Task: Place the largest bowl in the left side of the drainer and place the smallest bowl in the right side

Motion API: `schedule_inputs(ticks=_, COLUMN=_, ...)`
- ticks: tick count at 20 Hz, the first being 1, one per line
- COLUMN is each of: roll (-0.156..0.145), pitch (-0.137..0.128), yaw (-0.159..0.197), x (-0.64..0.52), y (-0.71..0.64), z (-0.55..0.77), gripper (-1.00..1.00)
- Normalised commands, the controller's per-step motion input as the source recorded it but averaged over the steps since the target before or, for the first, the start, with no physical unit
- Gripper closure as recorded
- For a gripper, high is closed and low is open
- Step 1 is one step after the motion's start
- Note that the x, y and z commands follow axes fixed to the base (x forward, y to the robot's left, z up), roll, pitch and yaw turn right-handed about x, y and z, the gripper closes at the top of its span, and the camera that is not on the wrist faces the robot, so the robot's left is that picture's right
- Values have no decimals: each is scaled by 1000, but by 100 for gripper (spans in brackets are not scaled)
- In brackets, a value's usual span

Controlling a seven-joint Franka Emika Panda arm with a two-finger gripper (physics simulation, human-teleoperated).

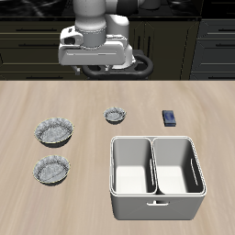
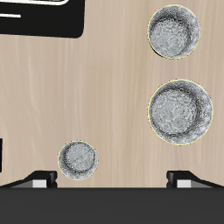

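Note:
The largest bowl (image 1: 55, 131) (image 2: 180, 111), grey-blue and speckled with a wavy rim, sits on the table well away from the drainer (image 1: 156, 205). The smallest bowl (image 1: 115, 115) (image 2: 79, 158) stands farther back, near the table's middle. The drainer is a pale tub nearer the front edge, and both its compartments are empty. My gripper (image 1: 95, 57) (image 2: 114, 179) hangs high above the back of the table, open, with nothing between its fingertips (image 2: 39, 179). It touches no bowl.
A mid-sized matching grey bowl (image 1: 51, 170) (image 2: 174, 31) sits in front of the largest bowl. A small dark blue block (image 1: 170, 117) lies behind the drainer. Dark cabinets run along the back of the table.

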Motion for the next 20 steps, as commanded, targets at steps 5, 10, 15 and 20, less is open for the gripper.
schedule_inputs(ticks=5, roll=-28, pitch=-6, yaw=10, x=202, y=-220, z=-147, gripper=-100)
schedule_inputs(ticks=10, roll=-23, pitch=1, yaw=1, x=249, y=-293, z=-142, gripper=-100)
schedule_inputs(ticks=15, roll=-35, pitch=32, yaw=-12, x=158, y=-180, z=-172, gripper=-100)
schedule_inputs(ticks=20, roll=2, pitch=6, yaw=-10, x=60, y=-98, z=-154, gripper=-100)
